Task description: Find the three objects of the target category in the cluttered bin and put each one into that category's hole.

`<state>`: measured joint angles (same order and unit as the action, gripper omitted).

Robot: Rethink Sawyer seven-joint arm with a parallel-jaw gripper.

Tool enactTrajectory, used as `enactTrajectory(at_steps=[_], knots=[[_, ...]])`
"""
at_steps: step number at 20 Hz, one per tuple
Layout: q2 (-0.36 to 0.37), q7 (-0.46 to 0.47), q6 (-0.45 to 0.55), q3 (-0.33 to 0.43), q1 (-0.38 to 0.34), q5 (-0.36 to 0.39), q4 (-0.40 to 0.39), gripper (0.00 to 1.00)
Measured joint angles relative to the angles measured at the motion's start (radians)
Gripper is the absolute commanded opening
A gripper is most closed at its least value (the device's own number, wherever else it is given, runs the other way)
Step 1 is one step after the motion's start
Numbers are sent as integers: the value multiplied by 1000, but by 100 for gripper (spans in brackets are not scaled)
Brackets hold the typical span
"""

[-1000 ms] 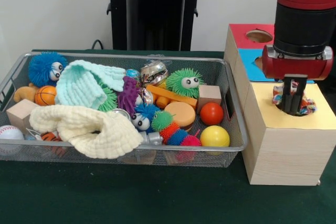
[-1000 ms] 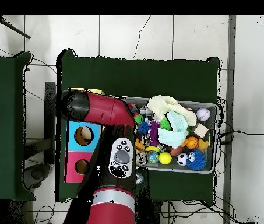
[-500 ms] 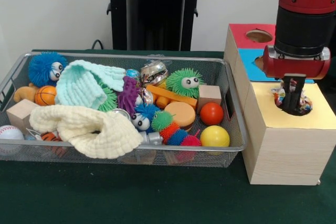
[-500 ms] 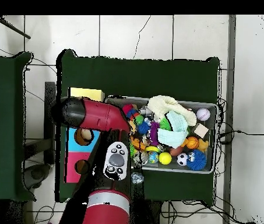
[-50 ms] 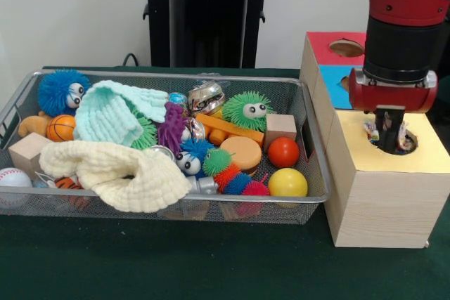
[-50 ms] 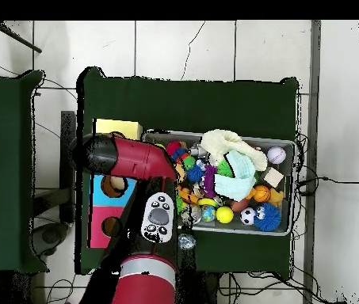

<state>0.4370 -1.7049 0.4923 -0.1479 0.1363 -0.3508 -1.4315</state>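
So the hand point(image 5: 389, 140) is right down in the hole of the yellow-topped box section point(image 5: 429, 156), to the right of the wire bin point(image 5: 313, 138). There's a multicolored crinkly thing point(image 5: 371, 130) sitting in that hole around the fingers. Can't tell if the fingers are spread or pinching it, since the tips are buried in the hole. My read: this is the drop-off step, with the item going into its category hole. The next move probably calls for pushing the item further down through the hole before lifting straight up clear of the rim, then swinging left over the bin for another search.

The bin is a mess though. A cream cloth point(image 5: 112, 171) and a mint cloth point(image 5: 116, 112) cover the left half, so stuff could be hiding underneath. Spiky toys, a red ball point(image 5: 283, 152), a yellow ball point(image 5: 287, 183) and wooden blocks crowd the right side on the green desk point(image 5: 176, 265).
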Motion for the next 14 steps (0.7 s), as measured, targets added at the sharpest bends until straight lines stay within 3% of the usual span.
enactTrajectory(at_steps=[3,9,14], knots=[[-13,0,-31,0,2,0,-2,0],[-53,0,-186,-7,20,0,-9,0],[-56,0,-229,-20,32,0,-16,0]])
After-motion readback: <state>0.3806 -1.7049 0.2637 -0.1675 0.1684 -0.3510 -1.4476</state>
